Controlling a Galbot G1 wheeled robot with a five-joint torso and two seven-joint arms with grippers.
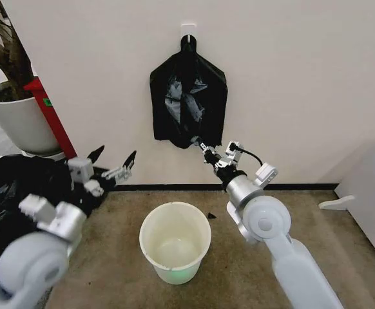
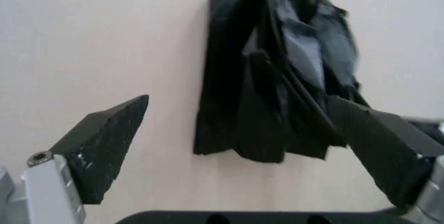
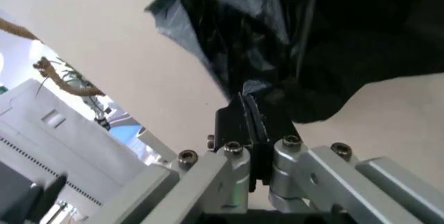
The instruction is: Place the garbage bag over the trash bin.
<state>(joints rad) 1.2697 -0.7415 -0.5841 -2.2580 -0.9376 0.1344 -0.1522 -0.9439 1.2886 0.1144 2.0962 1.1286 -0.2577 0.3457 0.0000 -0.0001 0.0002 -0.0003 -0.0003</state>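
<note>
Garbage bag on wall hook above trash bin, lower edge clenched by right pincer; left pincer released; bin unlined

A plain white wall fills the back of the scene, met at its foot by a dark baseboard. The floor is brownish carpet. On the left a large white plant pot holds a trunk, with a red panel just beside it. A white cabinet stands at the right edge. The light is soft and even.
</note>
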